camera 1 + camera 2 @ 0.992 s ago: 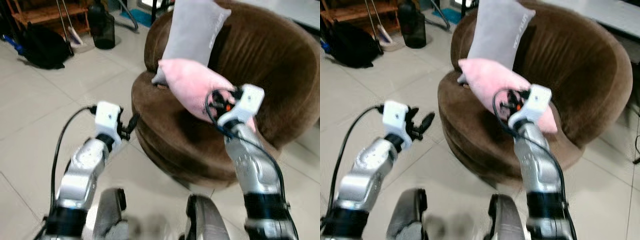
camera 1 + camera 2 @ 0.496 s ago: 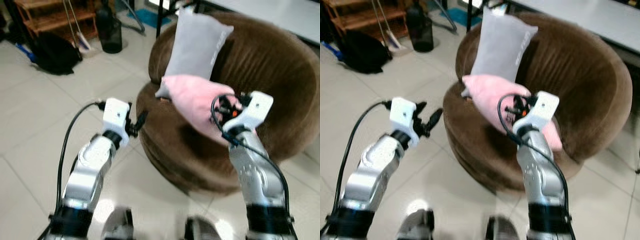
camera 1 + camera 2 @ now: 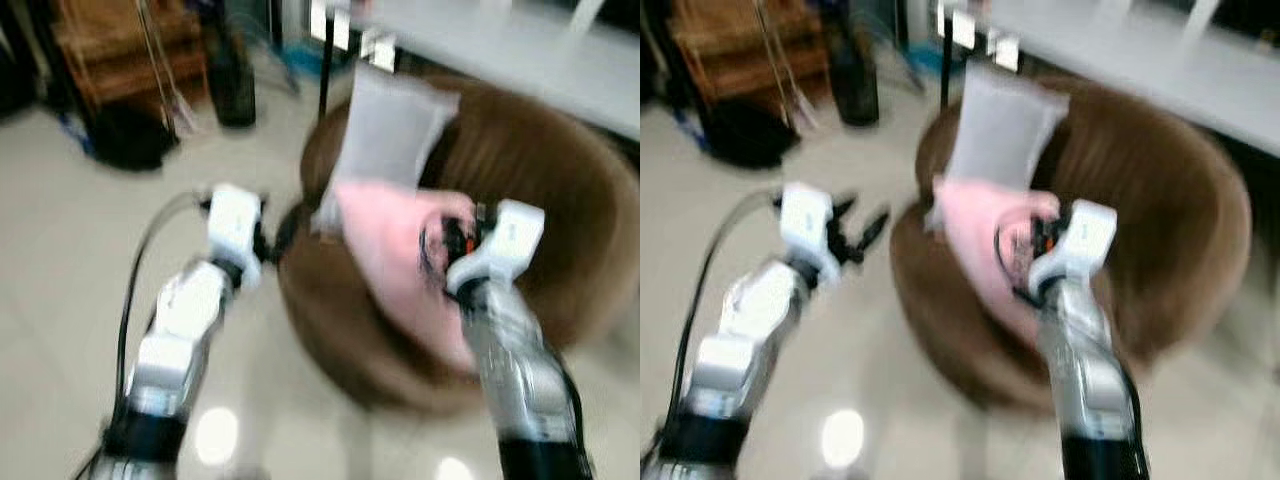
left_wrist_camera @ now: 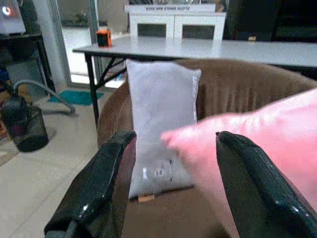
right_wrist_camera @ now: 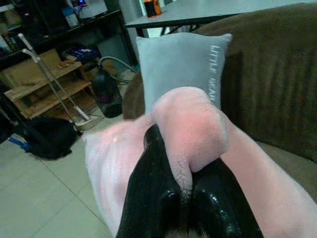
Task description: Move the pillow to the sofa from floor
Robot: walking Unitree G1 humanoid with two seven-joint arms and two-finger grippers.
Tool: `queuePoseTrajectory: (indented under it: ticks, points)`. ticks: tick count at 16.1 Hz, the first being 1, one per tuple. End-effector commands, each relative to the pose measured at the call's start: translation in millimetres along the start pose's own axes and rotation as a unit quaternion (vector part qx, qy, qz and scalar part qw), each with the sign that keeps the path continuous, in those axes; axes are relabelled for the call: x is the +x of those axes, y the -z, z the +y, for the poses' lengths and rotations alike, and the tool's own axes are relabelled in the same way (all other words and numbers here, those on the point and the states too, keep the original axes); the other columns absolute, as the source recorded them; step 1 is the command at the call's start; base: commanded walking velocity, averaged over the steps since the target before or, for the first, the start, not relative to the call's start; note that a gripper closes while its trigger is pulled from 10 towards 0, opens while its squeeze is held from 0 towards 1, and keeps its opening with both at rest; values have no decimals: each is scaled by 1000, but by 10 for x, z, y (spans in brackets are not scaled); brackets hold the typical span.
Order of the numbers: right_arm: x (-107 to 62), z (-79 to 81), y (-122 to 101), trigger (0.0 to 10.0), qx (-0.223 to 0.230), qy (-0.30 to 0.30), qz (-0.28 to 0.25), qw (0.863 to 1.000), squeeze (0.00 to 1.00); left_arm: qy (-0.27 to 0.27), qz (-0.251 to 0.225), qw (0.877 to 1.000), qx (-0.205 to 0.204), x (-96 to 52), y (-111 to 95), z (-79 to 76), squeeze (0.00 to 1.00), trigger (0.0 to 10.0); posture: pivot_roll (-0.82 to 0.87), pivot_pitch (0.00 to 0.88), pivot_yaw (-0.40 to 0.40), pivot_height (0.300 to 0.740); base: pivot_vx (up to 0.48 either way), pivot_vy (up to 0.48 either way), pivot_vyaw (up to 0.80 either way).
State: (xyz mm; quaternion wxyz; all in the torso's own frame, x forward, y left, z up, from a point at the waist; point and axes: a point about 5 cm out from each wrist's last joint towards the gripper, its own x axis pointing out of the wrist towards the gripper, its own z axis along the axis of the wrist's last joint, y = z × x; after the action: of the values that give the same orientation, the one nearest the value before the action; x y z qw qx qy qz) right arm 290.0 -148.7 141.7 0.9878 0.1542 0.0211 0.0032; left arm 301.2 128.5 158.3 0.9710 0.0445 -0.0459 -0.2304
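**Pink pillow over the sofa seat, risk in the release**

Hanging from the right tool (image 3: pixel 452 240), the pink pillow (image 3: pixel 395 235) sits above the seat of the brown sofa (image 3: pixel 540 190), in front of the grey pillow (image 3: pixel 385 140) that leans on the sofa's back. The head views are blurred, so whether the pink pillow already rests on the seat cannot be told. The left tool (image 3: pixel 862 232) hovers just off the sofa's near rim.

From the left wrist, the left tool's fingers (image 4: pixel 99 193) stand wide and hold nothing; the pink pillow reaches across beyond them, over the sofa.

From the right wrist, the right tool's fingers (image 5: pixel 148 198) are pinched tight on a small fold of the pink pillow. That narrow bite is the likely trouble: the fabric could slip out early, or, let go too near the sofa's rim, the pillow might slide to the floor (image 3: pixel 60 260). It could also knock the grey pillow over.
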Motion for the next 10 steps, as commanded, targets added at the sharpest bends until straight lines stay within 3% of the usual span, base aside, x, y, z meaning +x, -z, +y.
queuePoseTrajectory:
  ticks: [1, 2, 6, 8, 10]
  points:
    - [17, 97, -109, 10000, 3, -23, -25, 999, 0, 4, 5, 1000, -3, -6, 33, -5, 0, 10000, 87, 16, -60, 740, 364, 0, 0]
    - [17, 103, -112, 10000, 6, -25, -25, 999, 0, 5, 5, 1000, -3, -6, 33, -8, 0, 10000, 87, 16, -60, 740, 364, 0, 0]
    - [22, 92, -101, 10000, 13, -25, -24, 999, 0, 7, 5, 1000, 1, 2, 32, 12, 0, 10000, 95, 14, -62, 740, 359, 0, -700]
    - [24, 74, -85, 10000, 11, -19, -21, 1000, 0, 11, 10, 1000, 1, 0, 42, 12, 0, 10000, 96, 12, -62, 740, 343, 0, 0]
    - [27, 90, -74, 10000, 24, -25, -16, 999, 0, 60, 38, 997, 11, -40, 119, -59, 0, 10000, 99, 7, -57, 740, 0, 0, 0]
